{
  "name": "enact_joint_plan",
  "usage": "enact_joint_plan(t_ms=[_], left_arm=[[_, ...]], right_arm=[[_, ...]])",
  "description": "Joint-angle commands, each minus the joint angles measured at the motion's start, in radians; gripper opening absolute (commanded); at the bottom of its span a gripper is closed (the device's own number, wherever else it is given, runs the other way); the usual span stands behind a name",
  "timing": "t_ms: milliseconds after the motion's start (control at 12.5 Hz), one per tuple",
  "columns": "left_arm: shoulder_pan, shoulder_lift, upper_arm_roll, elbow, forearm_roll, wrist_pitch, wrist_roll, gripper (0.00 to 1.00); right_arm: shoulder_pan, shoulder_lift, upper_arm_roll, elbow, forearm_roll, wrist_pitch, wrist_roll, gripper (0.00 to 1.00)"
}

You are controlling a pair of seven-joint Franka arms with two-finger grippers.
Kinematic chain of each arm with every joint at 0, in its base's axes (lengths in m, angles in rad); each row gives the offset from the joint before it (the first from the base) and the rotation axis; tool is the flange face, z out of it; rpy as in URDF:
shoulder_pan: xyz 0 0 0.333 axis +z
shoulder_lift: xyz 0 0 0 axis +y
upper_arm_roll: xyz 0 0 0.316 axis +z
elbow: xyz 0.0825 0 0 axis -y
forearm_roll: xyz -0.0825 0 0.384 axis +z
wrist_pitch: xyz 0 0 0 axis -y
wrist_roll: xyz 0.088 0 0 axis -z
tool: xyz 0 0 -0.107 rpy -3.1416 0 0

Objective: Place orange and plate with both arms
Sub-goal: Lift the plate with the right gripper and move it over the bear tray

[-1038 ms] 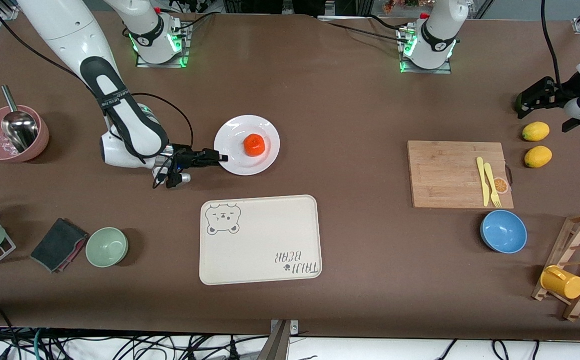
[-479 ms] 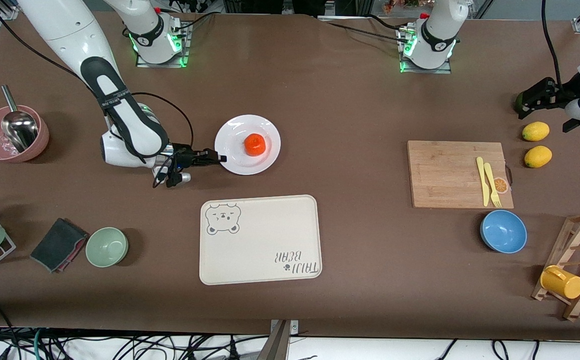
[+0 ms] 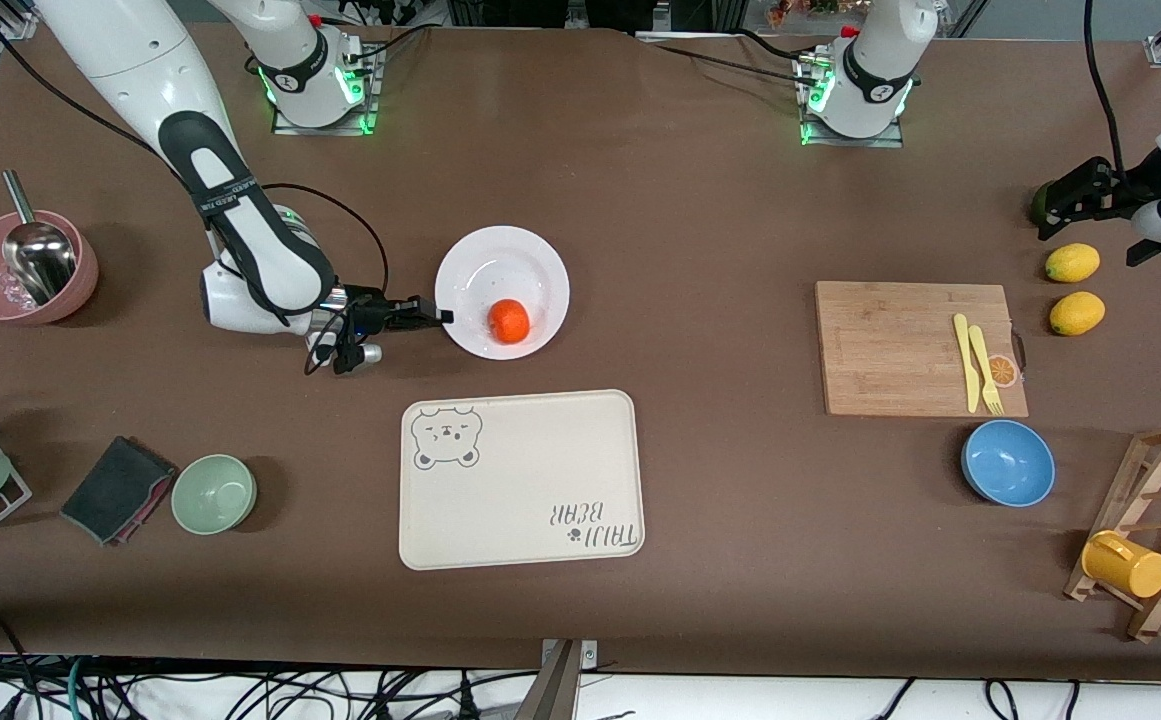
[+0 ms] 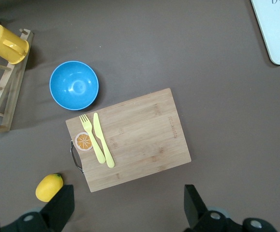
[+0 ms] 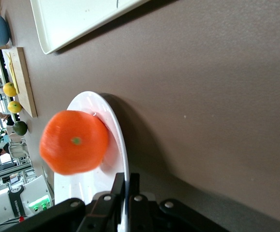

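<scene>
The white plate (image 3: 502,291) is lifted and tilted above the table, between the right arm's base and the bear tray. My right gripper (image 3: 443,316) is shut on its rim; the wrist view shows both fingers pinching the thin edge (image 5: 126,191). The orange (image 3: 509,320) lies in the plate at its low edge nearest the front camera, and shows large and blurred in the right wrist view (image 5: 73,141). My left gripper (image 3: 1048,208) is open and empty, waiting above the table beside the lemons; its fingers (image 4: 57,212) frame bare table.
The cream bear tray (image 3: 520,480) lies nearer the camera than the plate. Toward the left arm's end are a wooden board (image 3: 915,347) with yellow cutlery, two lemons (image 3: 1072,263), a blue bowl (image 3: 1008,463) and a rack with a yellow mug (image 3: 1125,564). A pink bowl (image 3: 25,267), green bowl (image 3: 214,493) and cloth sit at the right arm's end.
The right gripper has raised and tilted the plate, and the orange has rolled from the plate's middle to its edge nearest the camera. The left arm barely moved.
</scene>
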Motion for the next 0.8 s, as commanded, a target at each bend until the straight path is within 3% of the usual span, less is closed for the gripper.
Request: enact_joint_plan(t_ms=[0,399,719], left_arm=[[0.025,0.008,-0.004,-0.003,0.029,0.018,0.007,1.0],[0.026,0.011,-0.004,-0.001,0.025,0.018,0.019,1.0],[0.027,0.011,-0.004,-0.003,0.025,0.018,0.018,1.0]], right_arm=[[-0.003,-0.004,0.007,0.003,0.014,0.019,-0.014,0.0],[-0.003,-0.054,-0.002,0.098,0.012,-0.022,-0.034,0.0],[-0.004,-0.074,-0.107,0.213,0.011,-0.244,-0.007,0.0]])
